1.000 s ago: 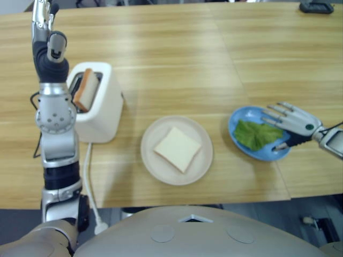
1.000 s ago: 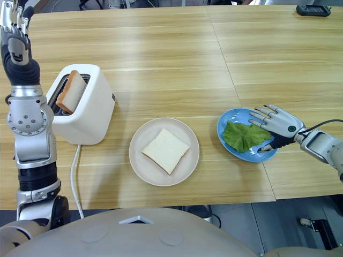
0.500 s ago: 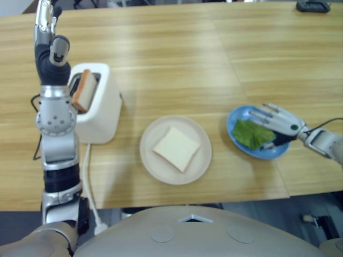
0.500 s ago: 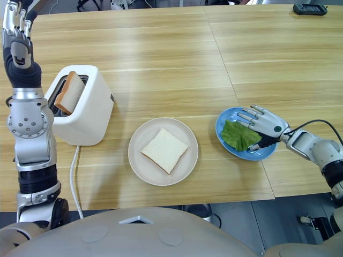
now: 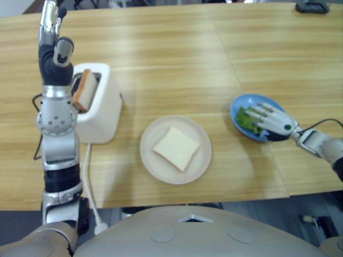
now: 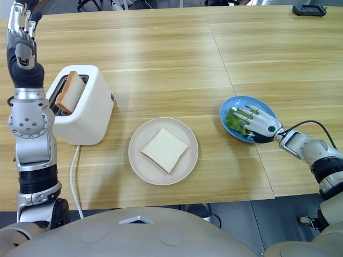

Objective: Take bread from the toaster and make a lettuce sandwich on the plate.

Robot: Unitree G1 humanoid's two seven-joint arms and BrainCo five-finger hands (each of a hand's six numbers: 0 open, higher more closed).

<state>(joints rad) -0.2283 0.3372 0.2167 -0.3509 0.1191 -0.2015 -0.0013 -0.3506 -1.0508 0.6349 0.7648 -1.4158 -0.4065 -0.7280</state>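
The right hand [image 6: 260,122] covers the green lettuce leaf [image 6: 233,119] in the round blue dish [image 6: 242,99], grip unclear; the left hand [image 6: 21,43] is raised, open.

You've got a white toaster [image 6: 88,112], brown-crusted toast [image 6: 68,92], cream bread [image 6: 164,150] on a beige plate [image 6: 187,163], green lettuce [image 6: 232,119] in a blue dish [image 6: 241,101], and a light wood-grain table [image 6: 161,53].

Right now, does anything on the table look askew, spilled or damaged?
The blue dish is tipped under the right hand, and the bread slice in the toaster leans in its slot rather than standing straight. Nothing looks spilled or damaged.
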